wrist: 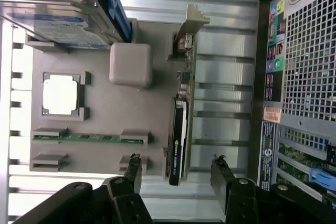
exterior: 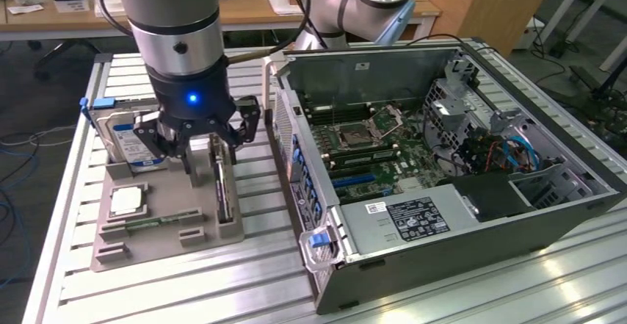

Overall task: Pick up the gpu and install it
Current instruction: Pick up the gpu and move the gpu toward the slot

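**Item inspected:** the gpu (exterior: 223, 192) (wrist: 181, 124). It is a thin flat card with dark faces and a green board edge. A black cooler block on it carries a small green logo, and a greyish metal bracket (wrist: 189, 22) closes one end. The card stands on its long edge in a slot of the grey fixture tray (exterior: 147, 247), not installed.

**Location:** in the exterior view the tray lies on the slatted counter (exterior: 196, 287), at nine o'clock of the open computer case (exterior: 421, 214). Within the tray, the card sits at three o'clock of the processor chip (exterior: 128, 201) and at four o'clock of the hard drive (exterior: 132, 137).

**Arm (exterior: 176, 30):** vertical, with the wrist pointing straight down over the tray's twelve o'clock end.

**Jaws:** spread wide and holding nothing. In the wrist view one finger stands on each side of the card, with a gap to each face.
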You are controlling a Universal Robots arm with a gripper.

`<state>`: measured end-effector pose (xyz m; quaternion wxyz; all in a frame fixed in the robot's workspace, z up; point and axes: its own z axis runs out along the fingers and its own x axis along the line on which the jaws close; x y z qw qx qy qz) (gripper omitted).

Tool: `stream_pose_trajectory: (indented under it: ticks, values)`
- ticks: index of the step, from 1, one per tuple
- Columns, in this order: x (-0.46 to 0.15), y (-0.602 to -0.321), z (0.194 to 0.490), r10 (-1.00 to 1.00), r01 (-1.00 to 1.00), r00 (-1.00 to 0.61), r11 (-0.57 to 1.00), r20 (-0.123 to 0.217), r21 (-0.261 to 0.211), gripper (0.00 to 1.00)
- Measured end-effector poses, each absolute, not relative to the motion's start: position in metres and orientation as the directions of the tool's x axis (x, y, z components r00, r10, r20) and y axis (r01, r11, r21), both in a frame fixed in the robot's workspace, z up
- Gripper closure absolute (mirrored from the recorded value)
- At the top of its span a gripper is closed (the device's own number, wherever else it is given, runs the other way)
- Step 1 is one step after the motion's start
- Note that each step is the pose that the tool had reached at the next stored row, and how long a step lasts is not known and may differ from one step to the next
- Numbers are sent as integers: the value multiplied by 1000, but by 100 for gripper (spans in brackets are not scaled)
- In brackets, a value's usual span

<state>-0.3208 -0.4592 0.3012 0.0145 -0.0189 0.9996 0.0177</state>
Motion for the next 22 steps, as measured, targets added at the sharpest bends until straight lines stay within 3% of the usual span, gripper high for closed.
stream_pose_trajectory:
  ticks: [3,22]
  values:
    - [-317,-453,299,-38,-38,-999,999,-28,6,35]
    - [-312,-439,264,0,-1,-1000,1000,-27,6,35]
